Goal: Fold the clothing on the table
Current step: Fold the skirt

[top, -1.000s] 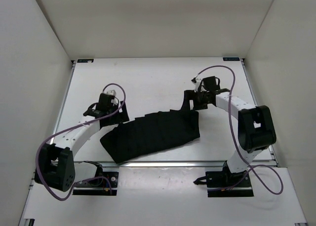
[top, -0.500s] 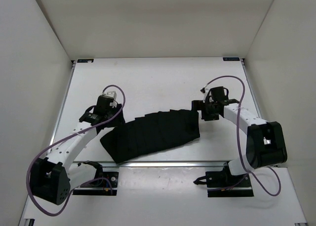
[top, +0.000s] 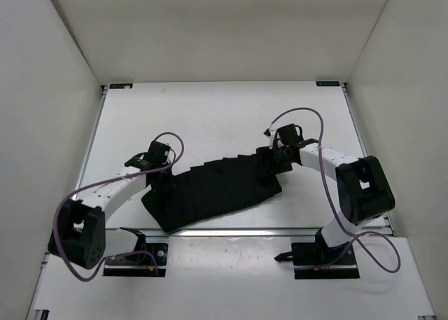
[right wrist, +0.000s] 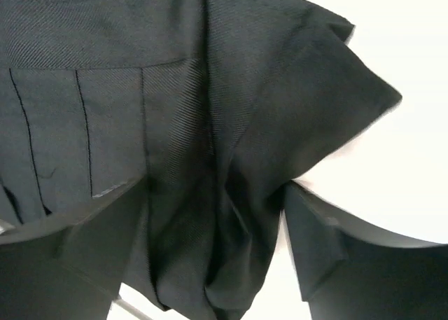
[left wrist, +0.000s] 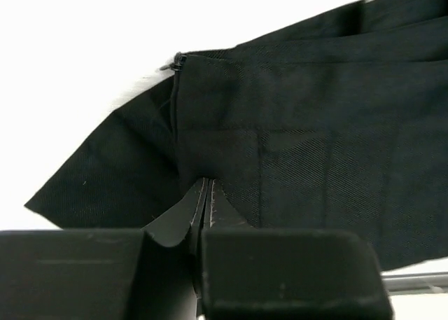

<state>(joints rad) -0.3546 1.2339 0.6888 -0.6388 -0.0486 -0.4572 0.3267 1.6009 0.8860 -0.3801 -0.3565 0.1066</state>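
Observation:
The clothing (top: 217,190), a black pleated skirt, lies spread across the near half of the white table (top: 210,110). My left gripper (top: 162,180) is down on its left end. In the left wrist view the jaws of the left gripper (left wrist: 204,183) are shut over a flat stretch of the clothing (left wrist: 315,124), just below the zipper pull (left wrist: 175,59). My right gripper (top: 269,163) sits on the skirt's right end. In the right wrist view the right gripper (right wrist: 215,187) is open, its fingers astride a bunched ridge of the clothing (right wrist: 140,54).
White walls close in the table on the left, back and right. A metal rail (top: 245,230) runs along the near edge just below the skirt's hem. Purple cables (top: 308,113) loop off both arms. Bare tabletop lies beyond the skirt.
The left gripper came down onto the skirt's left end and went from open to shut over the fabric. The right gripper came down onto the skirt's right end, jaws still apart.

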